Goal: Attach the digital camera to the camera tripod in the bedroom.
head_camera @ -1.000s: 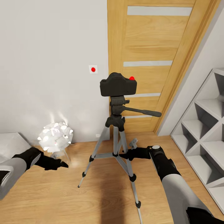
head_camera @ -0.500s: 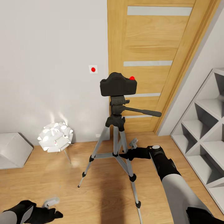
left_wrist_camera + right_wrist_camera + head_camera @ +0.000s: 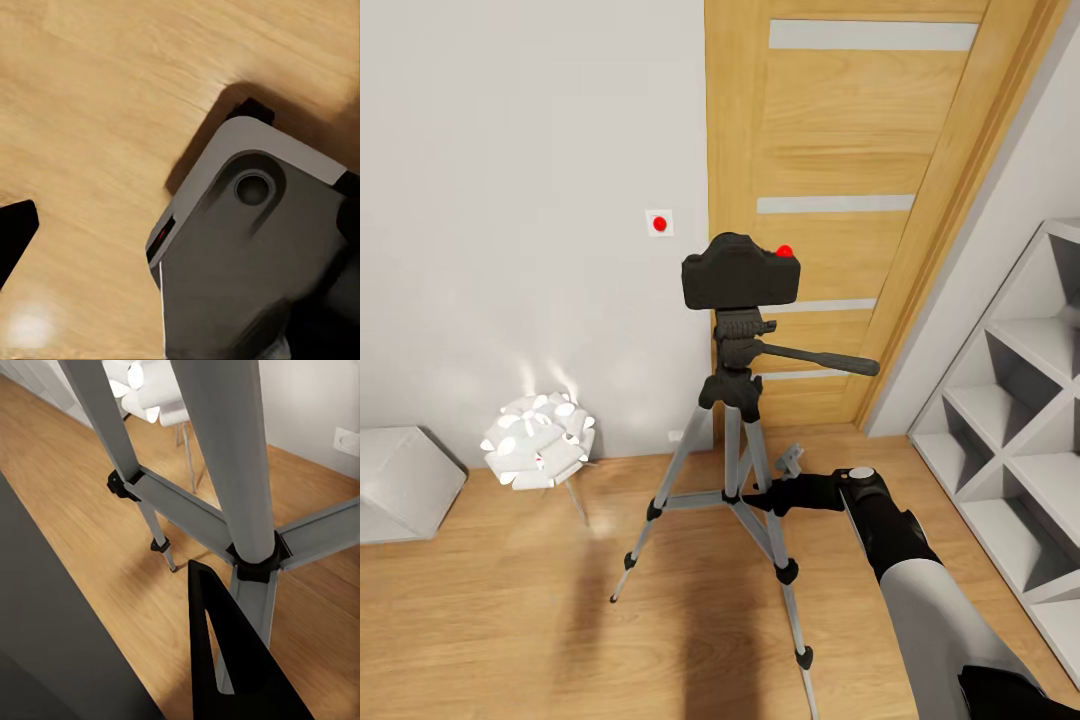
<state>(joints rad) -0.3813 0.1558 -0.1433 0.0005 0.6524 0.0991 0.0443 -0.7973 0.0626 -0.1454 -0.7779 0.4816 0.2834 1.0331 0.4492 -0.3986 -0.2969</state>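
Observation:
The black digital camera (image 3: pixel 740 272), red dot on top, sits level on the head of the camera tripod (image 3: pixel 732 440), which stands on the wood floor in front of the door. The tripod's pan handle (image 3: pixel 820 360) points right. My right gripper (image 3: pixel 777 482) is closed on a tripod leg, low beside the tripod's centre brace. In the right wrist view one black finger (image 3: pixel 217 660) lies close to the brace hub (image 3: pixel 259 562). My left gripper (image 3: pixel 180 247) hangs open over the floor, one black fingertip (image 3: pixel 16 234) showing, above a grey part of my base (image 3: pixel 255 255).
A white flower-shaped lamp (image 3: pixel 540 440) stands left of the tripod, with the grey bed corner (image 3: pixel 400 480) further left. The wooden door (image 3: pixel 860 200) is behind, and white cube shelves (image 3: pixel 1020 420) line the right wall. Open floor lies in front.
My left arm dropped from beside the lamp to the lower left and then out of the head view. The right arm, tripod and camera have not moved.

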